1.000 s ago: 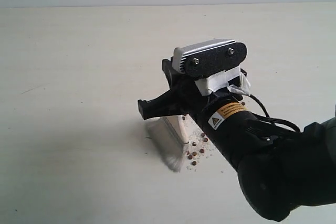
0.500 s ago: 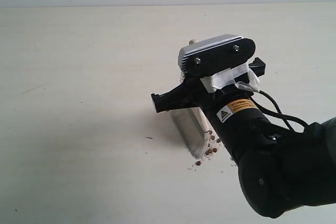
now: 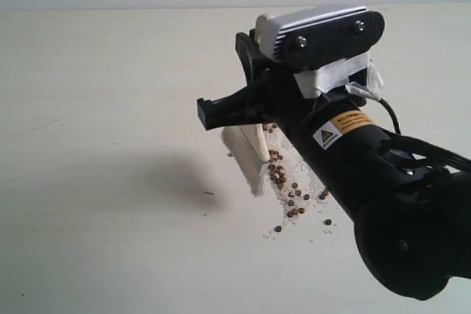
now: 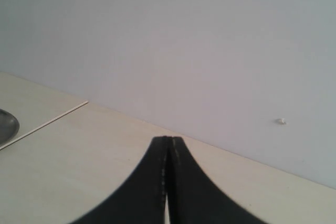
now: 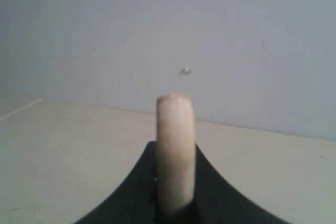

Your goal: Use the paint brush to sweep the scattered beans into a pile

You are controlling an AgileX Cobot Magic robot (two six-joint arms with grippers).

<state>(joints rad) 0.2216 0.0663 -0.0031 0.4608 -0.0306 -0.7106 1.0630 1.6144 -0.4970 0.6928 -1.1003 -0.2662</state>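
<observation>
Beans lie in a loose streak among whitish grains on the counter, just below the middle of the exterior frame, with a few strays lower down. The paint brush stands nearly upright, its pale bristles lifted off the counter just left of the streak. The right end effector is narrowed onto the wooden handle, holding it. The left end effector hangs above the counter, jaws pressed together on nothing.
</observation>
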